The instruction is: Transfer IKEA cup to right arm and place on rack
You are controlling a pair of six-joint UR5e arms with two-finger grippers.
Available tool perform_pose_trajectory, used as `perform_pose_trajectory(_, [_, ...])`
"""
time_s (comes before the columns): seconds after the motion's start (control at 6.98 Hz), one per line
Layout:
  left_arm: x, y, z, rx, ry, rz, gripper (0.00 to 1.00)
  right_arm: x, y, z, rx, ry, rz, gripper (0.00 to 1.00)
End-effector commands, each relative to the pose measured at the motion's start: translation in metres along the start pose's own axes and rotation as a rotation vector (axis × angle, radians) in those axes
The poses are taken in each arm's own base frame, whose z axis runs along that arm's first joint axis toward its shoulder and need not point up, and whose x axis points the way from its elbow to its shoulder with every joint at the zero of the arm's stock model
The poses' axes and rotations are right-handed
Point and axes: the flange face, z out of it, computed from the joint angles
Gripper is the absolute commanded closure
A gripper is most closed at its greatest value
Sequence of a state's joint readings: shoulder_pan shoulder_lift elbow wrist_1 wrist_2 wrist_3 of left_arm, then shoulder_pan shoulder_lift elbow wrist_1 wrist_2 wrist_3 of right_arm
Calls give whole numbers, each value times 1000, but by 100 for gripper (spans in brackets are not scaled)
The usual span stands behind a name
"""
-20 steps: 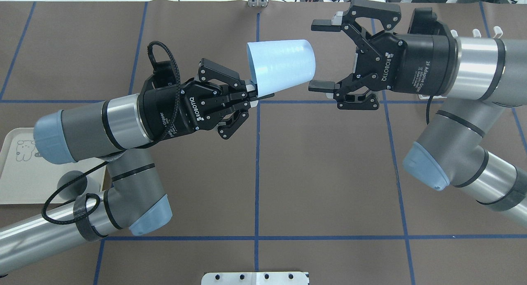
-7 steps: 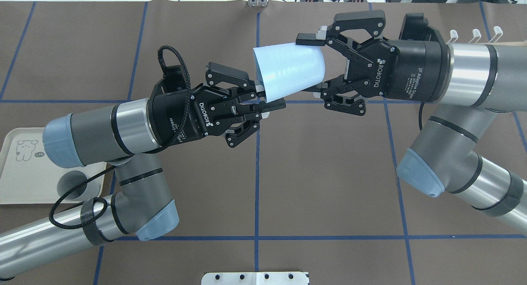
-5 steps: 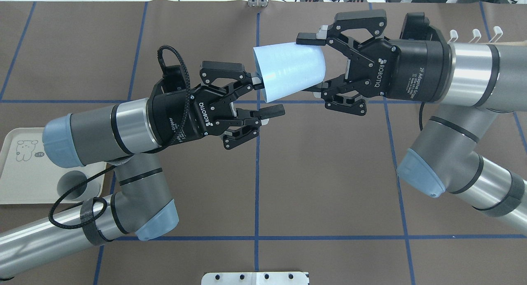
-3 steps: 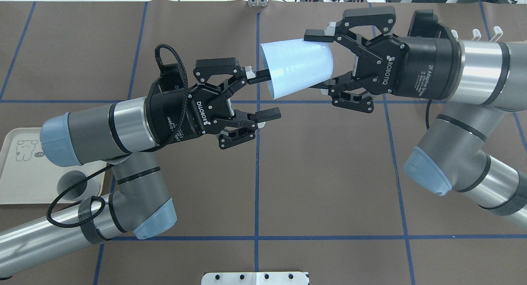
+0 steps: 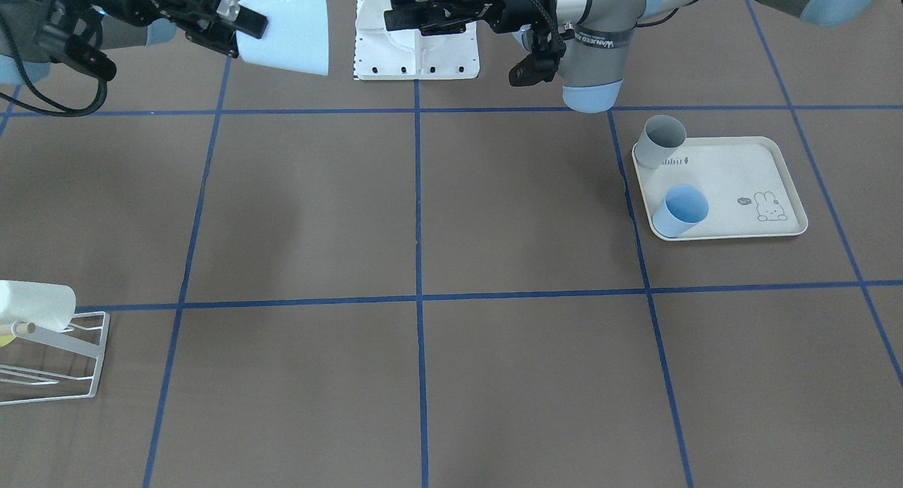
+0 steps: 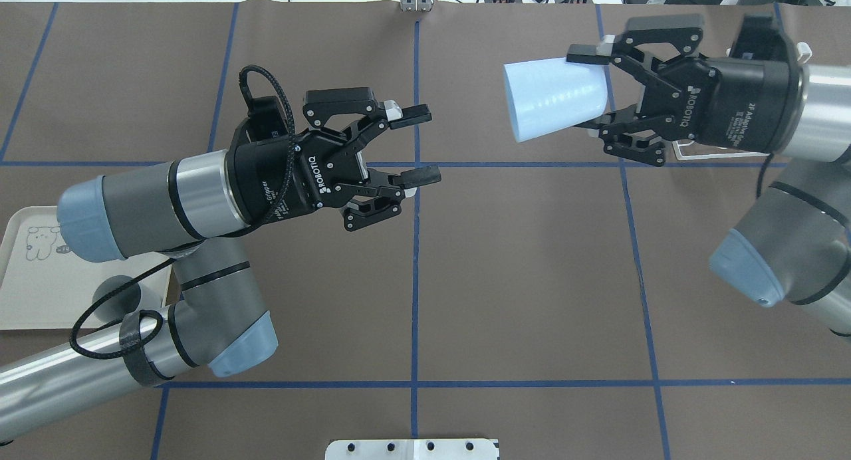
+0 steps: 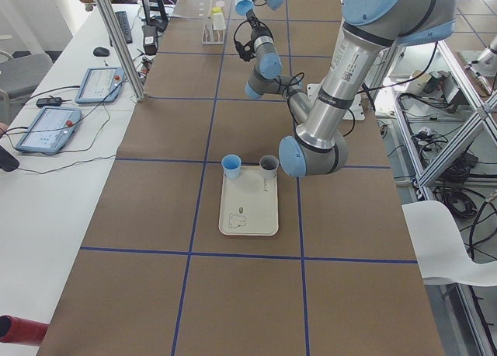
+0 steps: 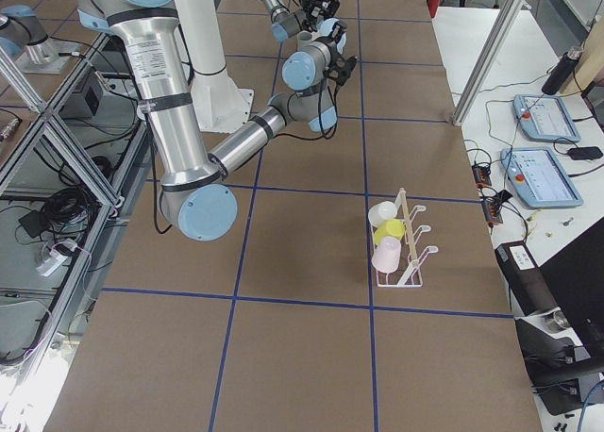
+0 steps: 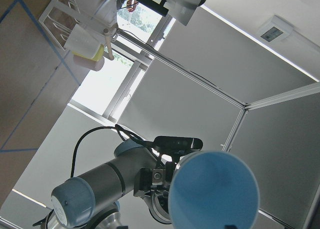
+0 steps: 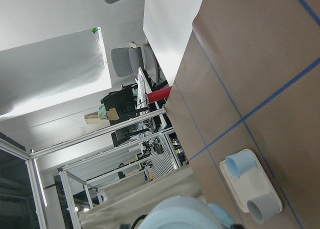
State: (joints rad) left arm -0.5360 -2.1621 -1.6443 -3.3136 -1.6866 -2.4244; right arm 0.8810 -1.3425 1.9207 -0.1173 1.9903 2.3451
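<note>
The IKEA cup (image 6: 555,108) is pale blue and lies on its side in the air, mouth toward the left arm. My right gripper (image 6: 585,88) is shut on its base end; the same right gripper (image 5: 240,28) and cup (image 5: 286,33) show at the front-facing view's upper left. My left gripper (image 6: 432,145) stands open and empty, a clear gap to the cup's left. The left wrist view looks into the cup's mouth (image 9: 215,194). The white wire rack (image 5: 56,354) stands on the table at the robot's far right, and the rack (image 8: 401,239) holds three cups.
A cream rabbit-print tray (image 5: 734,185) lies on the robot's left side with a grey cup (image 5: 663,141) and a blue cup (image 5: 681,209) on it. A white base plate (image 5: 416,51) sits at the robot's edge. Blue tape lines cross the brown table.
The right gripper shut on the cup's base, the left gripper opened and let go of the rim. The right arm then carried the cup to the right; the left arm drew back slightly.
</note>
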Motion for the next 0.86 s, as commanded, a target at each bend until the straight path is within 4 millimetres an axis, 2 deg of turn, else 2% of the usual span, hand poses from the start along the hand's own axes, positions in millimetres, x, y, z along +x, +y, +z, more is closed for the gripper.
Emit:
perform_pose_trajectory(0.0, [-2,-23,-4,49,-19,112,28,8,-74,-54,197,84,-147,100])
perform_pose_trajectory(0.14, [-2,-38,-7,77,-31,130,27,6,-110,-65,272,203,-270,100])
perform_pose_trajectory(0.29, [-8,-46,-7,94,-43,128,27,-2,-135,-69,346,329,-423,100])
perform_pose_trajectory(0.57, [-10,-49,-7,108,-50,127,27,-71,-179,-44,466,613,-555,100])
perform_pose_trajectory(0.72, [-11,-54,-7,134,-36,128,27,-73,-213,-58,467,786,-656,100])
